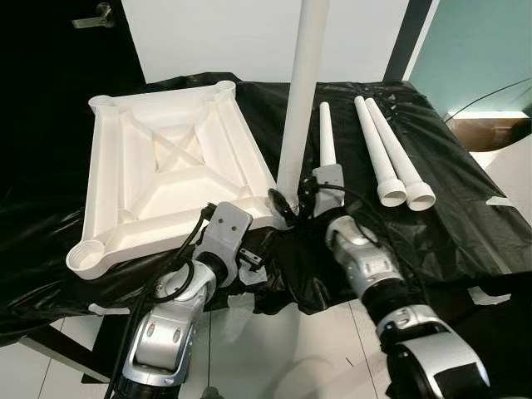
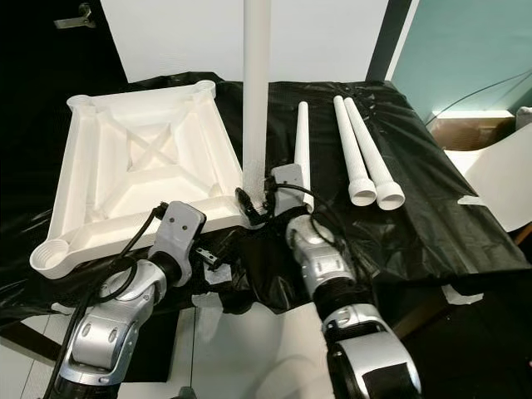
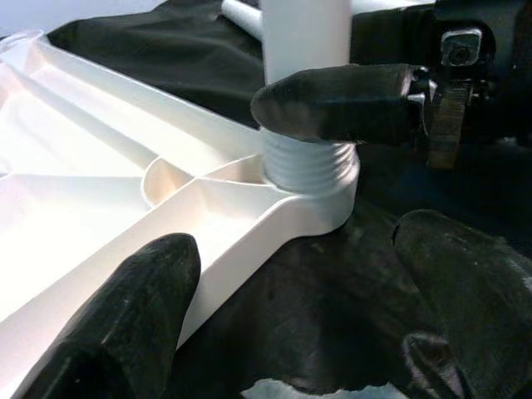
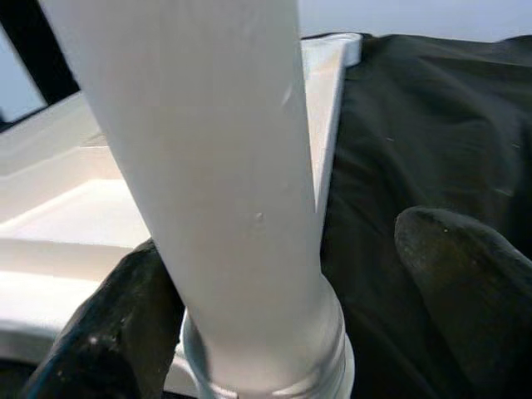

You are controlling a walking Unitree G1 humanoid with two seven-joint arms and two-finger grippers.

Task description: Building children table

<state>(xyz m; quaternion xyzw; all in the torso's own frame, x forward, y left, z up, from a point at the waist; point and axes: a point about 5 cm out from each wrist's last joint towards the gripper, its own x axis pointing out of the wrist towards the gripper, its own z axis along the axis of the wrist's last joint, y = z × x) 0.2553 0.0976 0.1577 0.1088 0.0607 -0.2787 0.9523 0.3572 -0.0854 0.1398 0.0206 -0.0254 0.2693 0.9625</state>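
The white table top lies upside down on a table draped in black cloth. One white leg stands upright in its near right corner socket, with the threaded end still showing above the socket. My right gripper is open around the base of this leg; one finger rests against the thread and the other stands clear. My left gripper is open at the near edge of the table top, just left of that corner, with the rim between its fingers.
Three loose white legs lie on the cloth to the right: one beside the upright leg, two side by side further right. A dark door is at the back left. The cloth's front edge hangs just before my arms.
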